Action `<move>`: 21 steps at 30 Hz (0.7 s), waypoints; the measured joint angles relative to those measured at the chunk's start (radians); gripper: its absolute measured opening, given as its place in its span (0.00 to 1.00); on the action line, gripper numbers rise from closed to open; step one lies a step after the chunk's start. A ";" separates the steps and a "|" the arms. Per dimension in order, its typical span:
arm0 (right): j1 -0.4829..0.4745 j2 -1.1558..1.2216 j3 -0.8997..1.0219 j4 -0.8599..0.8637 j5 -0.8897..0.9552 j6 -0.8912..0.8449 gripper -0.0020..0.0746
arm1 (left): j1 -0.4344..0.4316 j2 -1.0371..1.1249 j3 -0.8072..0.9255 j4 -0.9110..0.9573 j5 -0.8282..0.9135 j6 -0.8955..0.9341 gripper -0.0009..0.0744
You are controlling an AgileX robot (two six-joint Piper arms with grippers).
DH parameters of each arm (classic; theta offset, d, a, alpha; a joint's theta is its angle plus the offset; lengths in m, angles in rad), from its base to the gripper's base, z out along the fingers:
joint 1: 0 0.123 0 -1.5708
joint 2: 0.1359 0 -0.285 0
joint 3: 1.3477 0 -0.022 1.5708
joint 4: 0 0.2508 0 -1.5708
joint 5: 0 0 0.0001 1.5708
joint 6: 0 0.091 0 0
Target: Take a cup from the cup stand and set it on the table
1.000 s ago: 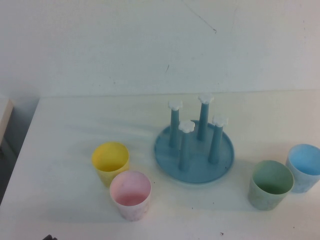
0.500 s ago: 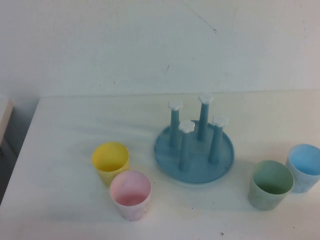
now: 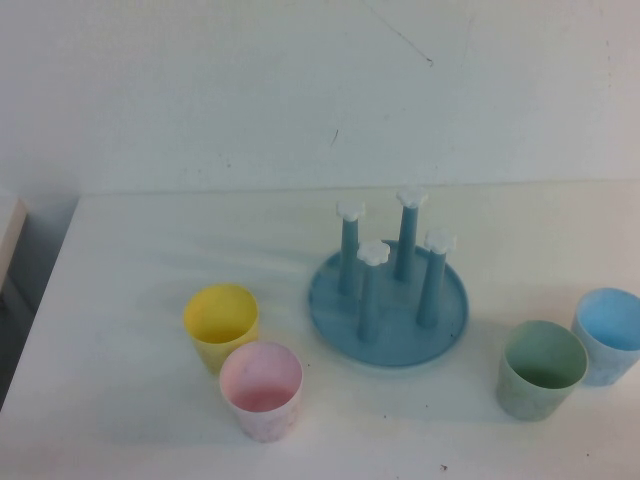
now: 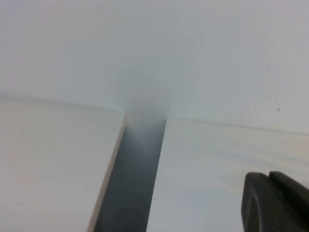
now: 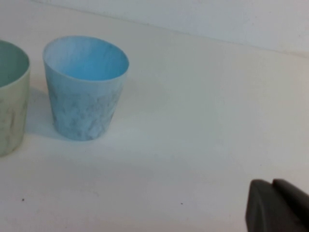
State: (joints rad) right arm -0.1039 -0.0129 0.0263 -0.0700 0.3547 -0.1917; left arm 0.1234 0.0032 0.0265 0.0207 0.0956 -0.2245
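1. From the high view I see the cup stand [image 3: 388, 310] sitting mid-table, a round blue tray with four upright blue pegs capped in white, and none of the pegs carries a cup.
2. The cup [image 3: 541, 369], pale mint green and speckled, stands upright on the table [image 3: 140, 240] with its mouth up, to the right of the stand and apart from it.
3. Just beside it on the right is the light blue cup [image 3: 610, 335], also upright; the two rims look close to touching from above, though I can't be sure they meet.
4. Left of the stand I have the yellow cup [image 3: 221, 325] and, nearer to me, the pink cup [image 3: 261, 390], both upright and set close together.
5. Neither arm shows in the high view.
6. My left wrist camera shows only a dark piece of the left gripper [image 4: 275, 203] over a white surface near a dark gap at an edge; I cannot tell how its fingers stand.
7. My right wrist camera shows a dark piece of the right gripper [image 5: 277, 205] low over the table, with the light blue cup and a sliver of the mint cup well apart from it; again I cannot tell how the fingers stand.
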 joint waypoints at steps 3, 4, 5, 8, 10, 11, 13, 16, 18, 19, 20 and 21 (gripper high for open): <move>0.000 0.000 0.000 0.000 0.000 0.000 0.02 | -0.017 -0.011 0.000 0.023 0.002 0.044 0.01; 0.000 0.000 0.000 0.000 0.000 0.000 0.02 | -0.031 -0.012 0.000 0.023 0.012 0.065 0.01; 0.000 0.000 0.000 0.000 0.000 0.000 0.02 | -0.044 -0.012 0.000 0.012 0.023 0.086 0.01; 0.000 0.000 0.000 0.000 0.000 0.000 0.02 | -0.101 -0.012 0.000 -0.039 0.075 0.182 0.01; 0.000 0.000 0.000 0.000 0.000 0.000 0.02 | -0.135 -0.012 0.000 -0.077 0.113 0.240 0.01; 0.000 0.000 0.000 0.000 0.000 0.000 0.02 | -0.145 -0.012 0.000 -0.087 0.128 0.253 0.01; 0.000 0.000 0.000 0.000 0.000 0.000 0.02 | -0.154 -0.012 0.000 -0.111 0.168 0.271 0.01; 0.000 0.000 0.000 0.000 0.000 0.000 0.02 | -0.150 -0.012 0.000 -0.131 0.212 0.314 0.01; 0.000 0.000 0.000 0.000 0.000 0.000 0.02 | -0.134 -0.012 0.000 -0.144 0.216 0.361 0.01; 0.000 0.000 0.000 0.000 0.000 0.000 0.02 | -0.122 -0.012 0.000 -0.152 0.217 0.382 0.01; 0.000 0.000 0.000 0.000 0.000 0.000 0.02 | -0.111 -0.012 0.000 -0.159 0.219 0.392 0.01; 0.000 0.000 0.000 0.000 0.000 0.000 0.02 | -0.097 -0.012 0.000 -0.164 0.219 0.402 0.01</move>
State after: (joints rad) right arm -0.1039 -0.0129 0.0263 -0.0700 0.3547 -0.1917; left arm 0.0266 -0.0092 0.0265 -0.1438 0.3148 0.1775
